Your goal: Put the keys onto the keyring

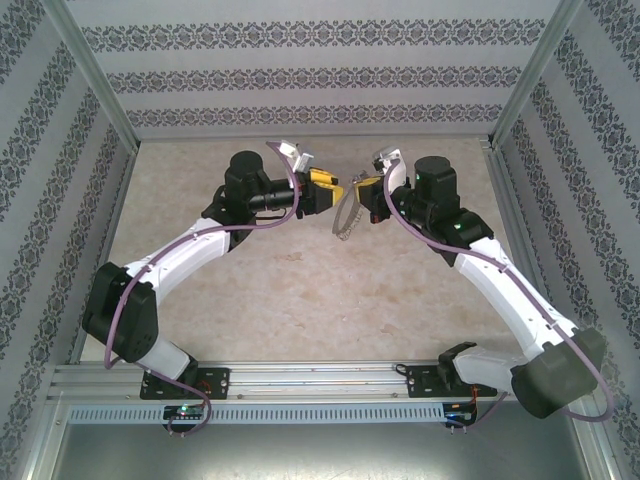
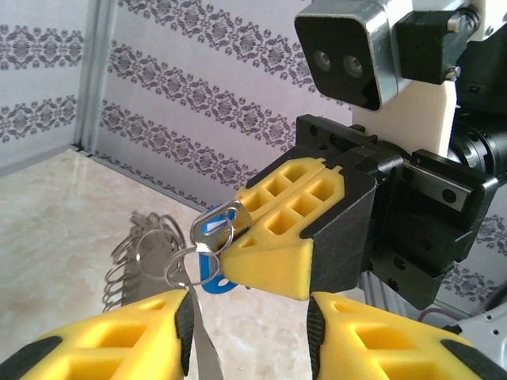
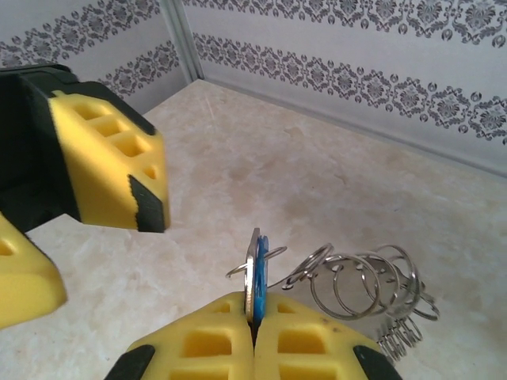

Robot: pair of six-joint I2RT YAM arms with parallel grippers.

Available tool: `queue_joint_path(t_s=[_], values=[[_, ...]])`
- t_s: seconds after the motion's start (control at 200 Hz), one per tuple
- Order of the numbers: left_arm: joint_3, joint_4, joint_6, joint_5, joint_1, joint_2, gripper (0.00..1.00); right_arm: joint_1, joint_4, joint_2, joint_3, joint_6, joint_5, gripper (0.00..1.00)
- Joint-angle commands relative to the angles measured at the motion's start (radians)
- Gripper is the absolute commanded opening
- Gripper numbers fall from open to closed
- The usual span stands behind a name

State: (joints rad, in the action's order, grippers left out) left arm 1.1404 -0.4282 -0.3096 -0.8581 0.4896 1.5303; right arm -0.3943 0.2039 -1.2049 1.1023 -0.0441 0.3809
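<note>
My right pincer is clenched, its jaws pressed together on the key. The key stands on edge straight out of the closed jaws, a blue head against silvery metal. The keyring hangs just beside that grip, off to the right in the right wrist view, as a string of thin silvery loops sagging toward the table. One loop crosses the key a little way out from the jaws. My left pincer is released, its jaws well apart and gripping nothing. It faces the right pincer head-on, near but not touching. Seen from above, the loops dangle between the two pincers. I cannot tell whether they reach the table.
</note>
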Motion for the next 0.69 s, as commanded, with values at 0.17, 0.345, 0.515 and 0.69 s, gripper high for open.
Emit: queue_joint_path(t_s=[0.17, 0.345, 0.515, 0.69], values=[[-0.075, -0.044, 0.027, 0.166, -0.030, -0.098, 0.50, 0.021, -0.030, -0.035, 0.014, 0.031, -0.029, 0.00], [-0.127, -0.051, 0.028, 0.241, -0.060, -0.140, 0.52, 0.031, -0.039, -0.061, 0.010, 0.034, -0.037, 0.00], [-0.168, -0.053, 0.025, 0.294, -0.087, -0.168, 0.58, 0.036, -0.046, -0.099, 0.019, 0.034, -0.040, 0.00], [-0.201, -0.075, 0.003, 0.315, -0.114, -0.175, 0.80, 0.038, -0.054, -0.144, 0.038, 0.034, -0.043, 0.00]])
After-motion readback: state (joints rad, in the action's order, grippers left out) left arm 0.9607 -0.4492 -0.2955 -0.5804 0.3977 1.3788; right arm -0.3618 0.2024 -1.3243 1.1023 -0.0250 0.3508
